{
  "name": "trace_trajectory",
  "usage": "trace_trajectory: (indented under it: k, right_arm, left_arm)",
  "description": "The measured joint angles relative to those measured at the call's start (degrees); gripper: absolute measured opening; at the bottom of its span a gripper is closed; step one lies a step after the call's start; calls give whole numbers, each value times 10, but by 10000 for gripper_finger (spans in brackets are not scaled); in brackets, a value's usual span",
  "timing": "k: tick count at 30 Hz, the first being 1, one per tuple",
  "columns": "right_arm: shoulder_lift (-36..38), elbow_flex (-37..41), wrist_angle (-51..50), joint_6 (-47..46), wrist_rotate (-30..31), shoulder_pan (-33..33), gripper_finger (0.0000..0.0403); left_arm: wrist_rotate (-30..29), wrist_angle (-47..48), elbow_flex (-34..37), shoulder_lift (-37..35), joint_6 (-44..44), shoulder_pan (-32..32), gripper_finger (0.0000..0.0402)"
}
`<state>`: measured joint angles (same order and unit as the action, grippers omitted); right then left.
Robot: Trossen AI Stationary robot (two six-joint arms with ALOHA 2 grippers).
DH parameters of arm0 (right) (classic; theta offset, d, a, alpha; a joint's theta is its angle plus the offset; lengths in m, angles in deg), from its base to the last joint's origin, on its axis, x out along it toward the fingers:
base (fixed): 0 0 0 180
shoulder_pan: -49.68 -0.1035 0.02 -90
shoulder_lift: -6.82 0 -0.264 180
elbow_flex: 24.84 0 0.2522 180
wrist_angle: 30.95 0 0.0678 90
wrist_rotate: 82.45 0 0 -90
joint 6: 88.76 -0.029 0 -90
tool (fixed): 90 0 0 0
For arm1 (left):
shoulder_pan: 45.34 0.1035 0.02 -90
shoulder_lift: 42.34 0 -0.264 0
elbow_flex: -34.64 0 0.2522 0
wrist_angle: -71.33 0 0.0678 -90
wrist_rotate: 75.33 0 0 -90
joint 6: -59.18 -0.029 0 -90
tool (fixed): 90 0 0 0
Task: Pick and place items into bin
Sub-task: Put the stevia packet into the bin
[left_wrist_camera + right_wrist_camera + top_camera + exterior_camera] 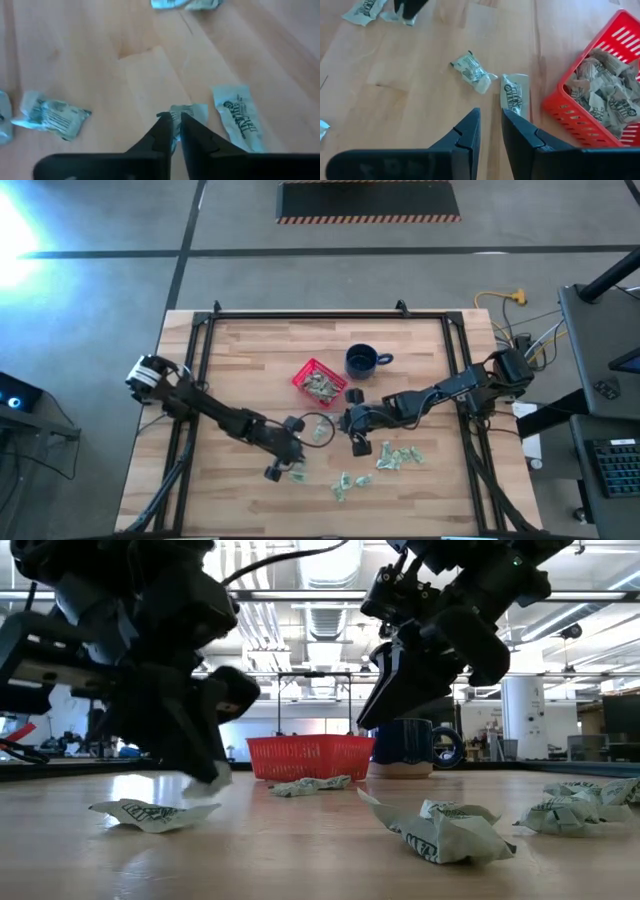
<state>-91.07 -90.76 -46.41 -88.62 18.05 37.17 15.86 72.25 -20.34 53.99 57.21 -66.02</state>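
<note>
The items are small pale green-and-white wrapped pieces. Several lie loose on the wood (400,456) (345,485), and more fill the red bin (318,381) beside the dark blue mug (361,362). My left gripper (280,468) (175,120) is low over the near middle of the table, shut on one piece (190,112). My right gripper (350,425) (491,125) hangs raised just near of the bin (580,117). It is empty, with a narrow gap between its fingers. My left gripper pinches one wrapped piece by its end (176,114) between the two fingertips, coming from above and slanting down. In the low view the piece (214,781) hangs from the fingertips, just above the wood.
Two loose pieces (50,116) (239,122) flank the left gripper, and two more (472,73) (513,96) lie before the right gripper, close to the bin's near wall. A black frame runs along the table's left, right and far edges. Bare wood shows at the far left.
</note>
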Motion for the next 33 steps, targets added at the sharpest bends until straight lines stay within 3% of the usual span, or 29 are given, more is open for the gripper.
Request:
trace_trajectory:
  k: [4,8,15,18,25,33]
  right_arm:
    - [0,0,-5,-2,0,0,69]
    - [0,0,-14,-12,0,0,70]
    - [0,0,-29,-33,-2,-15,69]
    - [0,0,-41,-55,-3,-25,72]
    - [0,0,-70,-105,-6,-53,75]
    - [0,0,-109,-147,-6,-79,69]
  left_arm:
    - [-12,3,0,-26,-17,1,8]
    - [-68,26,0,-62,-50,3,11]
    - [-281,30,3,-126,-167,28,12]
    - [-336,17,2,-139,-225,60,12]
    - [-341,-5,-4,-128,-253,173,12]
    - [-264,-4,-20,-91,-225,248,19]
